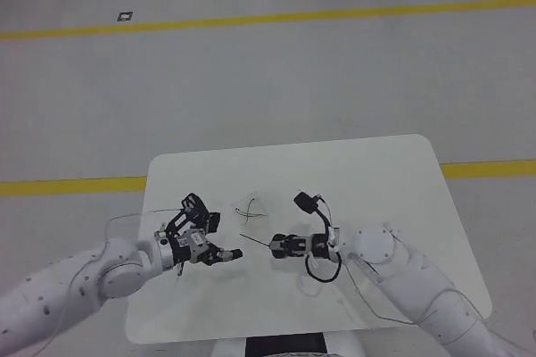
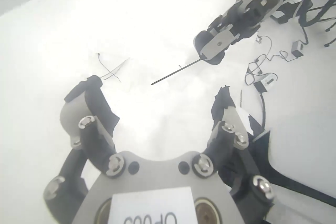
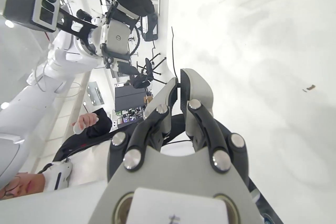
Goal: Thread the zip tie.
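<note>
At lower centre of the top view the right tool (image 1: 275,246) pinches one end of the thin zip tie (image 1: 254,240), which looks light, springy and slippery, best taken near its free tip by the wide-spread, empty left tool (image 2: 157,88).

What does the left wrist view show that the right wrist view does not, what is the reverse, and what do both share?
Left wrist view alone: the left gripper, open and empty, seen from behind its own fingers.
Right wrist view alone: a small brown scrap lying on the white table.
Both: the right gripper shut on the thin straight black plastic zip tie, whose free end sticks out past the fingers, and loose black ties lying crossed on the table.
</note>
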Controlling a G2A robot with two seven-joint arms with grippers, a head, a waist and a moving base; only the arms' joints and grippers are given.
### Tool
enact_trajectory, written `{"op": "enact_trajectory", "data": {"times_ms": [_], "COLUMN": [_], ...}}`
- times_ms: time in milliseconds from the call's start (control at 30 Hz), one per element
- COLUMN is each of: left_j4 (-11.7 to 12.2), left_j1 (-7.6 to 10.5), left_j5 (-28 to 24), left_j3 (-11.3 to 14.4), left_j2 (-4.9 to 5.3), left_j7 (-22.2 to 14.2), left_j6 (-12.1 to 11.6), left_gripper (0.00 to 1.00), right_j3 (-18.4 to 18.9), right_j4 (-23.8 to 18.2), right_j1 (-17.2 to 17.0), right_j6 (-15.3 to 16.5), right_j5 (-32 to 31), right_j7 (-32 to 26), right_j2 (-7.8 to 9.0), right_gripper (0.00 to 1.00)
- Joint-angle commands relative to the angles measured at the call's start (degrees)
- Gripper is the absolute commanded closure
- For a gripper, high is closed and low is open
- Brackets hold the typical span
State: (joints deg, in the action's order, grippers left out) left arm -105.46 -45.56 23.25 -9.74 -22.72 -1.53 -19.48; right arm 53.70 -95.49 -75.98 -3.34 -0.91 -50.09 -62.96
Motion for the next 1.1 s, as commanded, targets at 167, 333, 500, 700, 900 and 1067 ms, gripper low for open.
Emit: {"op": "enact_trajectory", "data": {"times_ms": [167,333,500,700,900,1067], "left_j4": [-0.5,1.1,2.6,1.0,-0.5,-0.2], "left_j1": [0.01,-1.06,-1.03,-0.99,-1.52,-3.08], "left_j5": [-0.2,-6.5,-13.1,-19.0,-21.0,-19.4], "left_j3": [0.0,-0.2,-0.3,-0.3,-0.6,0.0], "left_j2": [0.01,-0.29,0.37,1.88,2.59,2.54], "left_j7": [-1.8,0.9,-1.7,-3.5,-2.4,-0.6], "left_j6": [0.0,0.0,0.0,0.0,0.0,0.0], "left_gripper": [0.0,0.0,0.0,0.0,0.0,0.0], "right_j3": [0.0,0.1,1.4,2.5,2.8,3.0], "right_j4": [0.1,0.9,1.8,1.0,0.6,0.4], "right_j1": [0.1,-0.4,-0.5,-1.0,-1.0,-1.1], "right_j6": [0.1,0.8,3.7,6.2,7.7,8.1], "right_j5": [0.0,0.3,1.5,1.4,2.0,2.5], "right_j7": [-0.1,0.6,-1.4,-3.2,-5.5,-6.5], "right_j2": [0.01,0.02,0.39,0.88,1.18,1.38], "right_gripper": [1.0,1.0,1.0,1.0,1.0,1.0]}}
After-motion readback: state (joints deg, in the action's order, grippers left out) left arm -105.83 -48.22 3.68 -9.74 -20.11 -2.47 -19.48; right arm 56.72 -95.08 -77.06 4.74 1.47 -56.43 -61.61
